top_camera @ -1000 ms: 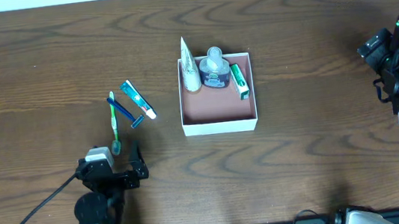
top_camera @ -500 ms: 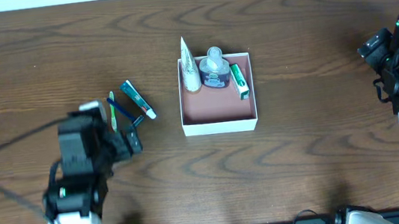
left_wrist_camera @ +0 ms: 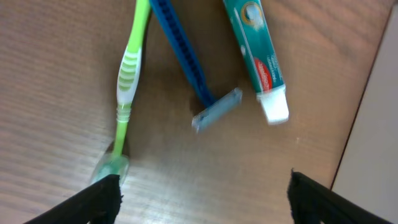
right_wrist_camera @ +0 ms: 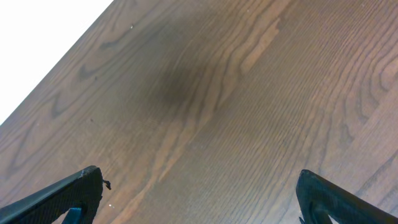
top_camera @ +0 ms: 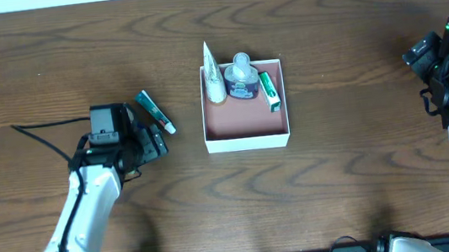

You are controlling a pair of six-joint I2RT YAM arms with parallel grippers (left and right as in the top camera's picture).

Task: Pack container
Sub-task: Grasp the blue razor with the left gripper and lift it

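The container (top_camera: 248, 143), a shallow white box with a brownish-pink floor, holds a white cone-shaped tube (top_camera: 213, 76), a small bottle (top_camera: 241, 79) and a green tube (top_camera: 269, 89) along its far wall. A teal toothpaste tube (top_camera: 153, 111) lies left of it. My left gripper (top_camera: 152, 143) is open and empty, hovering over the loose items. In the left wrist view its jaws (left_wrist_camera: 205, 199) sit just short of a green toothbrush (left_wrist_camera: 127, 74), a blue razor (left_wrist_camera: 186, 56) and the toothpaste (left_wrist_camera: 258, 50). My right gripper (top_camera: 421, 51) is open and empty, far right.
The container's white wall (left_wrist_camera: 379, 124) shows at the right edge of the left wrist view. The right wrist view shows its jaws (right_wrist_camera: 199, 193) over bare brown wood. In the overhead view my left arm covers the toothbrush and razor.
My left arm has shifted a little further in over the loose toiletries and lowered and now covers the toothbrush and razor from above. The right arm has not moved.
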